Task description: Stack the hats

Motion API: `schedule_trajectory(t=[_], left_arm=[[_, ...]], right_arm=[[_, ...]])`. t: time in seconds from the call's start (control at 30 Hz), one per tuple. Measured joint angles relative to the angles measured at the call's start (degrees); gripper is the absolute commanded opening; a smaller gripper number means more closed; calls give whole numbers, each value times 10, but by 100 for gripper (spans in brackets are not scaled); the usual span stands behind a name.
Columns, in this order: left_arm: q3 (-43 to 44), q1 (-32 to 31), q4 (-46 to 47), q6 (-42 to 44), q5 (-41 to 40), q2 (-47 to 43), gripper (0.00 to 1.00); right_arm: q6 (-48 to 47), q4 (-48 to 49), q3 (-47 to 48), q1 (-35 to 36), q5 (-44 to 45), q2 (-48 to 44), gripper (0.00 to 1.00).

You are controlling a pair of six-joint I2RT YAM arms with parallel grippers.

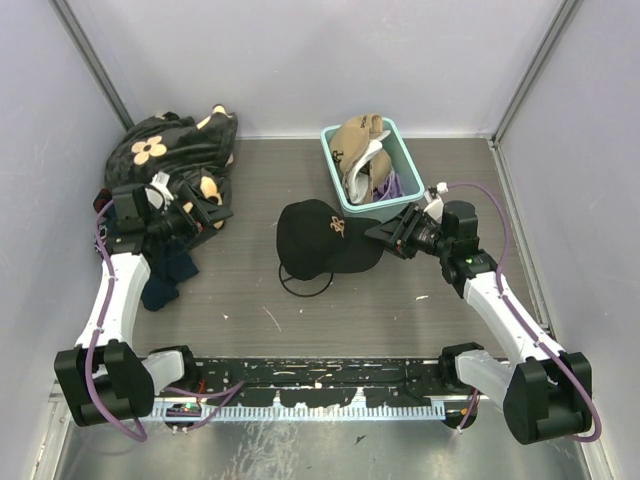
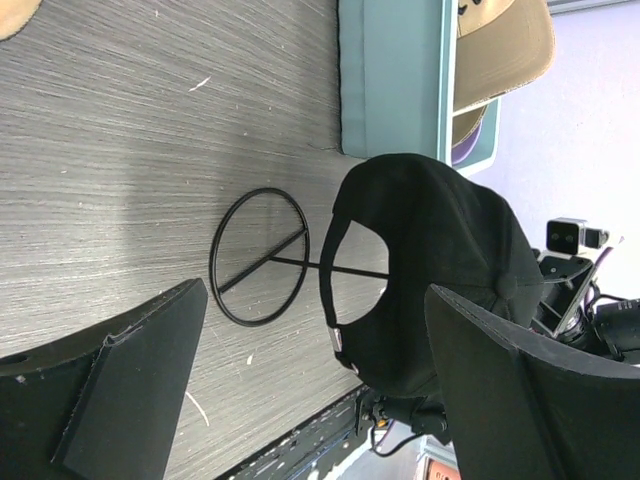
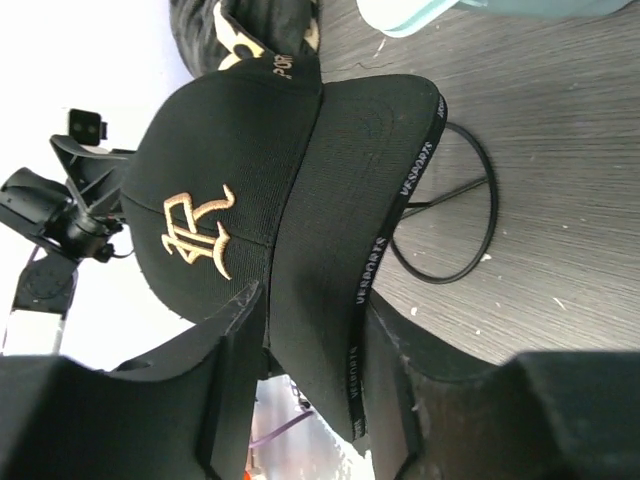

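Black cap [image 1: 322, 235] sits on a wire stand [image 1: 300, 283] mid-desk [image 1: 330, 330]. Right hand [image 1: 380, 233] straddles its brim, fingers parted, released. Left hand [image 1: 205, 213] gapes open beside flowered fabric [image 1: 165, 150]. Tan cap [image 1: 358, 140] lies in a teal bin [image 1: 406, 150].

You had four caps: one black cap [image 1: 325, 238] at centre, plus one tan cap [image 1: 358, 140], one white cap [image 1: 368, 165] and one purple cap [image 1: 385, 185] in the single teal basket [image 1: 409, 152] at upper right. You also had one wire stand [image 2: 212, 262], one flowered black cloth [image 1: 165, 150] at upper left and one navy garment [image 1: 165, 280].
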Motion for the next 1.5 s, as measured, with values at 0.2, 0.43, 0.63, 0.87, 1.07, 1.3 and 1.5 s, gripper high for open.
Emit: schedule_trajectory(t=[0.2, 0.43, 0.63, 0.87, 1.07, 1.3, 1.5], left_arm=[[-1, 0, 6, 0, 5, 5, 98], [-12, 0, 13, 4, 12, 13, 98], [-51, 0, 19, 3, 18, 13, 99], [-57, 0, 21, 4, 22, 13, 99], [-67, 0, 22, 4, 22, 13, 98], [-67, 0, 21, 3, 22, 13, 98], [-15, -26, -27, 7, 7, 1, 98]], right_arm=[[-33, -32, 0, 0, 14, 0, 58], [-79, -90, 12, 0, 40, 1, 65], [-118, -133, 38, 0, 68, 4, 66], [-177, -214, 98, 0, 123, 5, 68], [-228, -265, 171, 0, 185, 27, 68], [-261, -273, 319, 0, 214, 150, 68], [-275, -273, 388, 0, 223, 213, 68]])
